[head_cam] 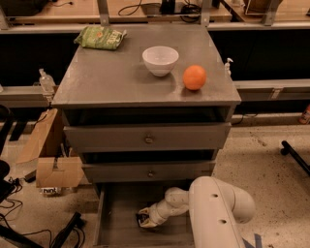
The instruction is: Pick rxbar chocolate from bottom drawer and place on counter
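Note:
The bottom drawer (114, 220) is pulled out at the foot of the grey cabinet. My white arm reaches down into it from the lower right. The gripper (144, 220) sits low over the drawer floor, left of centre. A small dark flat thing, the rxbar chocolate (141, 221), shows at the gripper's tip, mostly hidden by it. The counter (111, 77) is the cabinet's flat grey top, well above the gripper.
On the counter stand a white bowl (160, 59), an orange (194, 77) and a green snack bag (100, 37) at the back left. Two upper drawers (147, 139) are closed. Cardboard boxes (51, 162) lie on the floor to the left. A wooden bench (72, 7) runs behind.

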Tool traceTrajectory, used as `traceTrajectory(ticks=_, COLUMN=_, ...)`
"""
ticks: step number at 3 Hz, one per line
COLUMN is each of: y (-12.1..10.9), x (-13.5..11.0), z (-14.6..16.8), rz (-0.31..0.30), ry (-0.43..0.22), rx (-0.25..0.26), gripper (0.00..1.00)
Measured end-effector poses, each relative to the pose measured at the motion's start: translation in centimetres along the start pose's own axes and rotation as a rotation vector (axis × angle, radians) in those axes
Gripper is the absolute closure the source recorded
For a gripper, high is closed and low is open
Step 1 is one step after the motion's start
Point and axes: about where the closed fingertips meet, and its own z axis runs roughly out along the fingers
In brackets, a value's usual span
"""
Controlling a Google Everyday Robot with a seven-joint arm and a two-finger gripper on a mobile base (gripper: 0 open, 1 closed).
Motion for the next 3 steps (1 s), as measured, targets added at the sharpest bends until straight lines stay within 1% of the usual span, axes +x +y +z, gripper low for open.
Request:
traceTrajectory(ticks=1, y=0.0, x=0.0, z=0.0, rz=0.0, ry=0.0, rx=0.0, gripper=1.0)
traceTrajectory(ticks=2, y=0.0, x=0.0, z=0.0, rz=0.0, ry=0.0, rx=0.0, gripper=1.0)
traceTrajectory(ticks=3, y=0.4, x=-1.8, z=-1.3, rz=-0.007, ry=0.013, rx=0.002, gripper=1.0)
